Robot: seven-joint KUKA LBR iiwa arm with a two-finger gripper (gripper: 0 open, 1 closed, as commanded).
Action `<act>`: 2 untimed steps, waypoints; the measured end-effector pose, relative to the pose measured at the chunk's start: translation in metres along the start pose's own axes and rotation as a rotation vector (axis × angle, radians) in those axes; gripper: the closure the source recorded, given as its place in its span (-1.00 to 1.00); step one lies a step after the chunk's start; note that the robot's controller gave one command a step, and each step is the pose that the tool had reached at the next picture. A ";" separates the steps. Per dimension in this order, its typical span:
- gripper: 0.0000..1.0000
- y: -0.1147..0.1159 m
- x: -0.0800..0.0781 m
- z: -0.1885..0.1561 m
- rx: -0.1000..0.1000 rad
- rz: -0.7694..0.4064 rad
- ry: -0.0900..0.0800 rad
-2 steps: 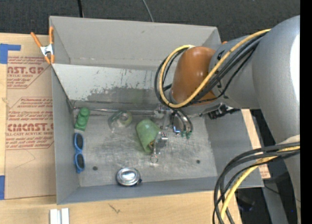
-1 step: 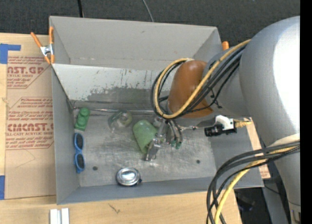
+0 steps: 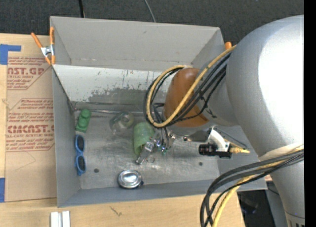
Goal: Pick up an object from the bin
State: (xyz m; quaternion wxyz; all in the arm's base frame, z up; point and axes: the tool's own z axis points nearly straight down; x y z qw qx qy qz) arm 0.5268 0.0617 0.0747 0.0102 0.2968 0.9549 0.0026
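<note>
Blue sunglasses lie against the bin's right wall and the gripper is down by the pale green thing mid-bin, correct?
No: the camera view shows the blue sunglasses against the bin's left wall, not the right. The gripper is down by the pale green thing mid-bin.

The arm [image 3: 269, 78] is a broad, rounded casing of smooth silver-grey with a soft sheen. At its wrist sits a domed orange-brown cover [image 3: 183, 95], glossy and egg-shaped. Black and yellow cables [image 3: 152, 103] loop out in front of this cover and run back along the casing; another bundle of the same colours curls below the arm. A small white and black fitting [image 3: 216, 147] with a yellow tip juts from the wrist. The claw [image 3: 153, 149] is small, bright bare metal.
</note>
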 end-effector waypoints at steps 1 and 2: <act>1.00 0.000 -0.002 -0.002 0.000 0.001 -0.003; 1.00 0.002 -0.005 -0.126 0.007 0.000 0.012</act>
